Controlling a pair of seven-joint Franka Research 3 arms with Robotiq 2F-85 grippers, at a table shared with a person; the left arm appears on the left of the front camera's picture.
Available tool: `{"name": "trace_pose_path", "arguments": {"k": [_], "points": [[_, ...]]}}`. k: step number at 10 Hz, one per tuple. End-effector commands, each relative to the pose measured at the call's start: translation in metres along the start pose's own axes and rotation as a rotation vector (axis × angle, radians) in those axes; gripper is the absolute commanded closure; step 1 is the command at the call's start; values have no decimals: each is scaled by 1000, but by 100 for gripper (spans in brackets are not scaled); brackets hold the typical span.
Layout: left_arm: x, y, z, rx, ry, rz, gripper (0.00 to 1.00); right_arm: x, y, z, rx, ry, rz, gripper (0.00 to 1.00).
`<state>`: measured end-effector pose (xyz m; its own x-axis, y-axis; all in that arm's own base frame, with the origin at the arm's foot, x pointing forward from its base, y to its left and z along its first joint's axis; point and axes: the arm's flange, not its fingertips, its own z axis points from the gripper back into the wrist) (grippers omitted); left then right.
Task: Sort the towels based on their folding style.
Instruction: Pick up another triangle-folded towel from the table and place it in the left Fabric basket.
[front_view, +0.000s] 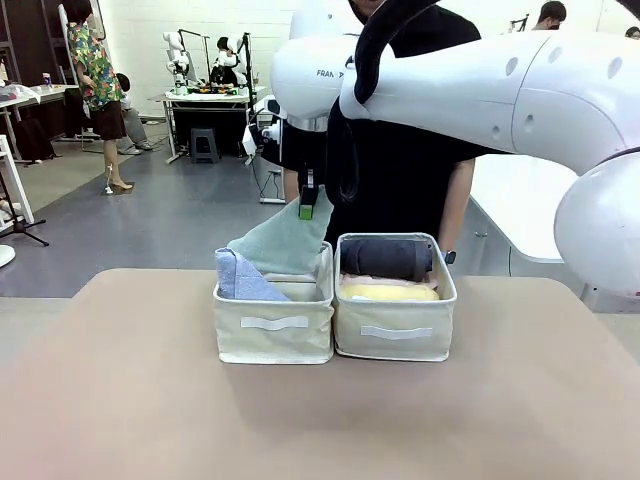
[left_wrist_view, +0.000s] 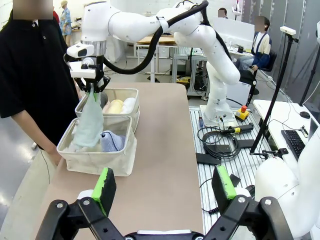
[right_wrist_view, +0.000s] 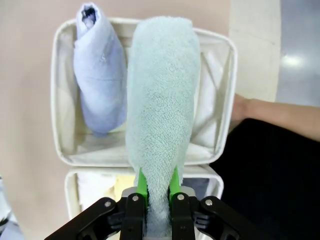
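Note:
My right gripper (front_view: 308, 205) (left_wrist_view: 92, 82) (right_wrist_view: 158, 187) is shut on the top end of the pale teal towel (front_view: 285, 245) (left_wrist_view: 89, 125) (right_wrist_view: 160, 100). The towel hangs down with its lower end inside the left cream bin (front_view: 272, 340) (right_wrist_view: 57, 100). A light blue folded towel (front_view: 240, 277) (left_wrist_view: 112, 141) (right_wrist_view: 100, 75) lies beside it in that bin. The right bin (front_view: 395, 340) holds a dark grey roll (front_view: 385, 258) and a yellow roll (front_view: 390, 292) (left_wrist_view: 115, 106), and a white roll (left_wrist_view: 129, 105). My left gripper (left_wrist_view: 165, 182) stands open over the near table end, with nothing between its fingers.
A person in a black shirt (front_view: 400, 170) (left_wrist_view: 30, 75) stands at the table's far side close behind the bins, a forearm (right_wrist_view: 270, 107) near the left bin. The right arm (front_view: 480, 90) reaches across above the bins. Bare tabletop (front_view: 300, 420) lies in front of them.

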<state>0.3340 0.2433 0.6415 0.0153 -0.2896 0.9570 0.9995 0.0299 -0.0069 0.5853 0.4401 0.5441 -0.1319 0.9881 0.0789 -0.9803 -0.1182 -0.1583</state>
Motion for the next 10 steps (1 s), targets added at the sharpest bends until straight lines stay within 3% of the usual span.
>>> {"name": "trace_pose_path", "arguments": {"k": [1,7,10], "points": [[1,-2,5,5,-8,-5,0,10,-14,-7,60,-10,32,81],[1,-2,5,5,-8,-5,0,9,-14,-41,104,195,3,81],[1,-2,5,5,-8,-5,0,11,-14,-45,119,221,2,81]]}}
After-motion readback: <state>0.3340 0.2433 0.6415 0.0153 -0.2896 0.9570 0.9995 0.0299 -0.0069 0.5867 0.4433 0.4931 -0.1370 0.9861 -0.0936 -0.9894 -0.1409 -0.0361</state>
